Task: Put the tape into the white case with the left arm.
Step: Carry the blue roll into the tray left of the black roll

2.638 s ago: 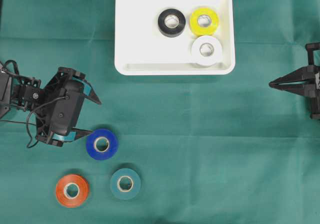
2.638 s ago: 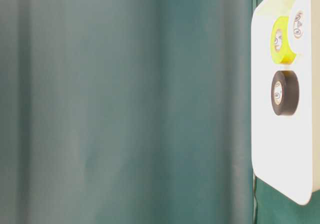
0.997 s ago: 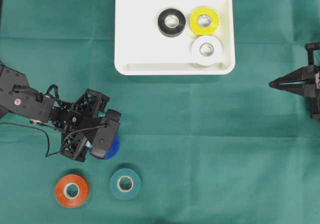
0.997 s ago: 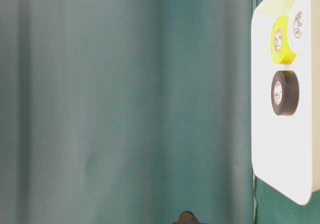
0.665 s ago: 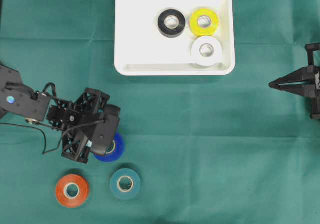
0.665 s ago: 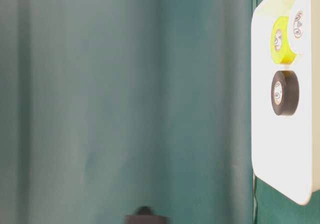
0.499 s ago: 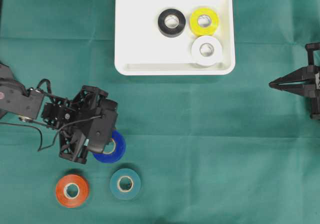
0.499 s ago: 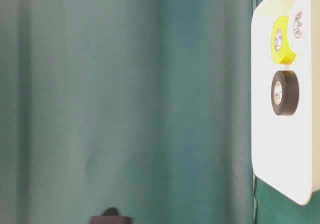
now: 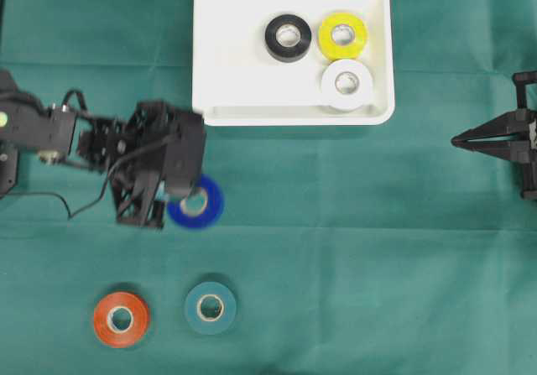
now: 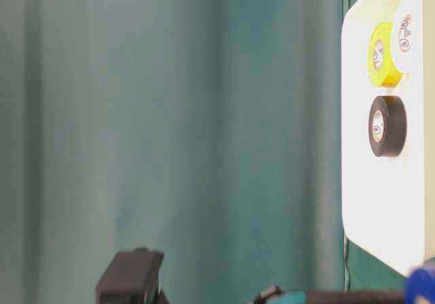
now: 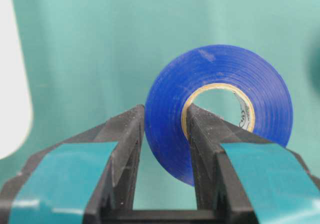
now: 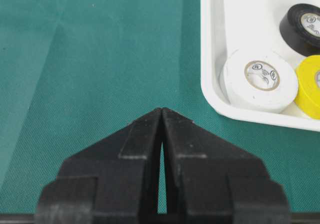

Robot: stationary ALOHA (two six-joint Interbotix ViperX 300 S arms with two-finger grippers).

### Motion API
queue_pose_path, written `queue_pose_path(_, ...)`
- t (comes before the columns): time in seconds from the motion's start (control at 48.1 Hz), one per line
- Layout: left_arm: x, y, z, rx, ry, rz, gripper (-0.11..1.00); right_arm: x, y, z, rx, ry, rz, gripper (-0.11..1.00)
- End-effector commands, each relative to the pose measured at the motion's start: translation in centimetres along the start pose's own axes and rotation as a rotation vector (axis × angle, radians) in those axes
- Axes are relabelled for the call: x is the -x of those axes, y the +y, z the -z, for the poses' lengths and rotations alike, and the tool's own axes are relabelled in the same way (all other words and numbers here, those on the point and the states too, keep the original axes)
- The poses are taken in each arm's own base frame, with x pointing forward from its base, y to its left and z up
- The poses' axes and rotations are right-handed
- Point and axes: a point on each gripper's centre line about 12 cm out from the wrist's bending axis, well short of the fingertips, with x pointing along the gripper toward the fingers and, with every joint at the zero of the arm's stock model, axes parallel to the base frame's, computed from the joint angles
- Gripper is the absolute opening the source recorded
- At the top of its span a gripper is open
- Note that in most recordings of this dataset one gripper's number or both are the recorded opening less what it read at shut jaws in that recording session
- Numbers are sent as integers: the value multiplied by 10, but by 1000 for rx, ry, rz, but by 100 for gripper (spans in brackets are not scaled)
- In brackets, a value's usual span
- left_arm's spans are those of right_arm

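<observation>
White case (image 9: pixel 235 65): 12 o'clock of overhead view, left half bare; black roll (image 9: pixel 288 37), yellow roll (image 9: pixel 342 35), white roll (image 9: pixel 346 84) bunched in right half.
Green cloth (image 9: pixel 352 249): bare stretch between case's lower rim and right gripper.
Orange roll (image 9: pixel 121 319), teal roll (image 9: pixel 210 307): 7 o'clock, well apart from case.
Left gripper (image 11: pixel 165 121): clamped on blue tape (image 11: pixel 220 108), one finger in core, one outside wall; roll near case's lower-left corner.
Right gripper (image 12: pixel 161 115): 3 o'clock edge, pinched together, empty.

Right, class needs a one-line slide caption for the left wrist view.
Left gripper pinches the blue tape through its wall, one finger inside the core, above green cloth.
</observation>
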Motion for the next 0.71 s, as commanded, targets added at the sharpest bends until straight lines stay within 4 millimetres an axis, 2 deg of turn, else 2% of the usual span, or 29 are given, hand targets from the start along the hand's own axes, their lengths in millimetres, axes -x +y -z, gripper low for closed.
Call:
queue_pose_path(0.0,8,20,-15,43,-55,-38,24,0,0,-5,0,-14,0,-9)
queue_pose_path(0.208,14,66,-22,134,-107,-128,24,0,0,-5,0,-14,0,-9)
queue_pose_path(0.395,22,113,-15,222,-144,-226,24,0,0,-5,0,-14,0,-9)
queue_pose_path(0.686,33,151,-14,186,-210,-326,24,0,0,-4,0,-18,0,-9)
